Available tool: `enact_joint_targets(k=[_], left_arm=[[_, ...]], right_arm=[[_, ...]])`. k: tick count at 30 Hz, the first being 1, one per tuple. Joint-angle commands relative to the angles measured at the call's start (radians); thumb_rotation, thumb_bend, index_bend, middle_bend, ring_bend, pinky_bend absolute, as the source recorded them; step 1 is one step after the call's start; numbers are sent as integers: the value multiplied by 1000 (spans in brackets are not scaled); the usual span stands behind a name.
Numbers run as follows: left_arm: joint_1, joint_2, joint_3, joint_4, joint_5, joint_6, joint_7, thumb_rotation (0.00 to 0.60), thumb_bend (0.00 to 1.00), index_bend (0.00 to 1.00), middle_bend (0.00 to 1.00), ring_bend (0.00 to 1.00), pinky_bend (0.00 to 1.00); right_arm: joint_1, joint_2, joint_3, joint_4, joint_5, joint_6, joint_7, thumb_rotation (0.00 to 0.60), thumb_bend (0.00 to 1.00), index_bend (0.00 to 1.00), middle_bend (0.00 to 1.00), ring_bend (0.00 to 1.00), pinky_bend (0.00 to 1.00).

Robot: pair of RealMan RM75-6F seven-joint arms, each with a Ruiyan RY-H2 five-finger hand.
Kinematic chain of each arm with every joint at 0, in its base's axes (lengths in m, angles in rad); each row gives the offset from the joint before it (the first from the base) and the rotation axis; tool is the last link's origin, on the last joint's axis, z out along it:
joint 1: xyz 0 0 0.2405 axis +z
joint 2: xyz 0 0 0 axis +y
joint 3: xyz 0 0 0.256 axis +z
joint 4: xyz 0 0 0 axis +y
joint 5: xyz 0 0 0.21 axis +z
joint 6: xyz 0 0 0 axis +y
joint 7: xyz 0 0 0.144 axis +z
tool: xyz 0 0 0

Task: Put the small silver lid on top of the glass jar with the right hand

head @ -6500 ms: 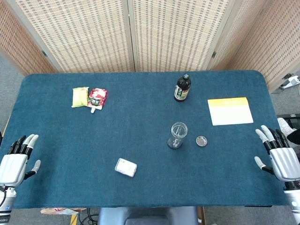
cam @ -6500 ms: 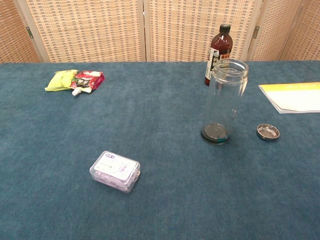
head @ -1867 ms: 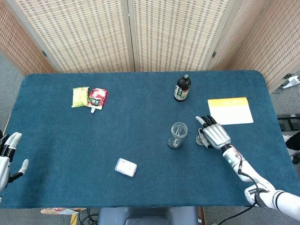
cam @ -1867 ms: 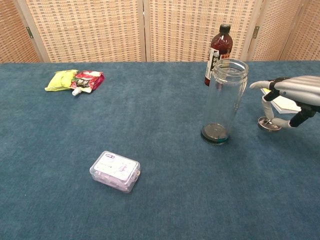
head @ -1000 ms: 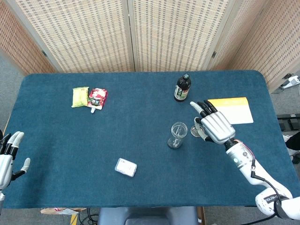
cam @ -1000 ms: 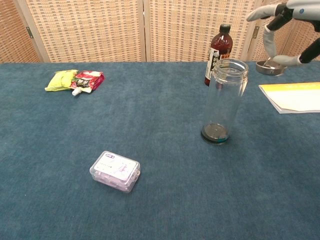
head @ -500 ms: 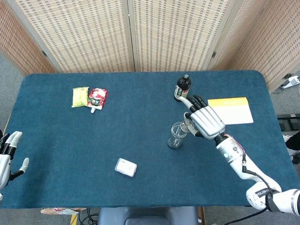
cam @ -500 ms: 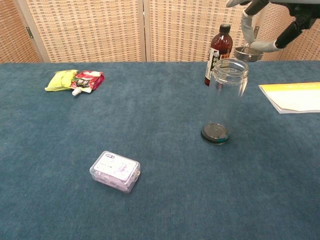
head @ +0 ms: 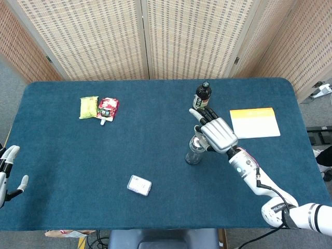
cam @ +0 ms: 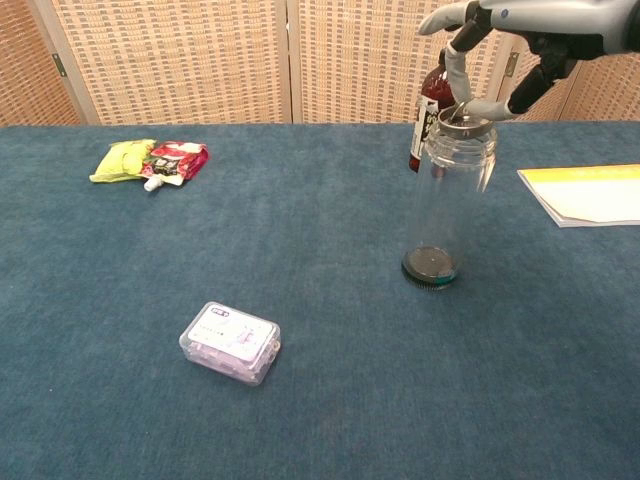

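Note:
The tall clear glass jar (cam: pixel 449 205) stands upright right of the table's middle; in the head view the jar (head: pixel 193 153) is partly covered by my right hand (head: pixel 217 134). That right hand (cam: pixel 520 30) hovers over the jar's mouth and pinches the small silver lid (cam: pixel 463 122) between thumb and a finger, the other fingers spread. The lid sits at the jar's rim, about level; whether it rests on the rim I cannot tell. My left hand (head: pixel 4 168) shows at the table's left edge, fingers apart, holding nothing.
A dark bottle (head: pixel 201 96) stands just behind the jar, close to my right hand. A yellow-and-white pad (head: pixel 254 122) lies to the right. A clear plastic box (head: pixel 139 184) lies near the front, and two snack packets (head: pixel 99 107) lie at the far left.
My right hand has carried the lid leftward and up, from beside the jar to directly over its mouth. The left hand has slid slightly further off the left edge.

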Motion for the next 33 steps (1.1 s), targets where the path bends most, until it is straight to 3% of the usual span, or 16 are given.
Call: enact_joint_targets(k=[1, 7, 17, 23, 29, 33], left_arm=[[1, 1, 0, 0, 1, 2, -2, 600, 350, 0, 84, 0, 110], [3, 2, 0, 0, 3, 7, -2, 600, 350, 0, 84, 0, 110], [3, 0, -3, 1, -1, 6, 0, 600, 350, 0, 84, 0, 109], [2, -2, -5, 5, -4, 5, 4, 600, 349, 0, 84, 0, 110], [-1, -9, -5, 5, -6, -1, 29, 600, 349, 0, 84, 0, 110], [-4, -15, -5, 4, -10, -5, 54, 600, 350, 0, 84, 0, 110]], right_arm=[[4, -1, -2, -3, 1, 3, -7, 600, 472, 596, 38, 0, 0], [5, 22, -20, -27, 19, 1, -37, 600, 435, 572, 20, 0, 0], [21, 66, -44, -76, 92, -17, -107, 600, 407, 270, 0, 0, 0], [-1, 110, -33, -128, 73, 17, -52, 600, 390, 244, 0, 0, 0], [-108, 213, -43, -192, -59, 134, 74, 600, 384, 244, 0, 0, 0], [-269, 232, -116, -145, -273, 343, 212, 600, 381, 244, 0, 0, 0]])
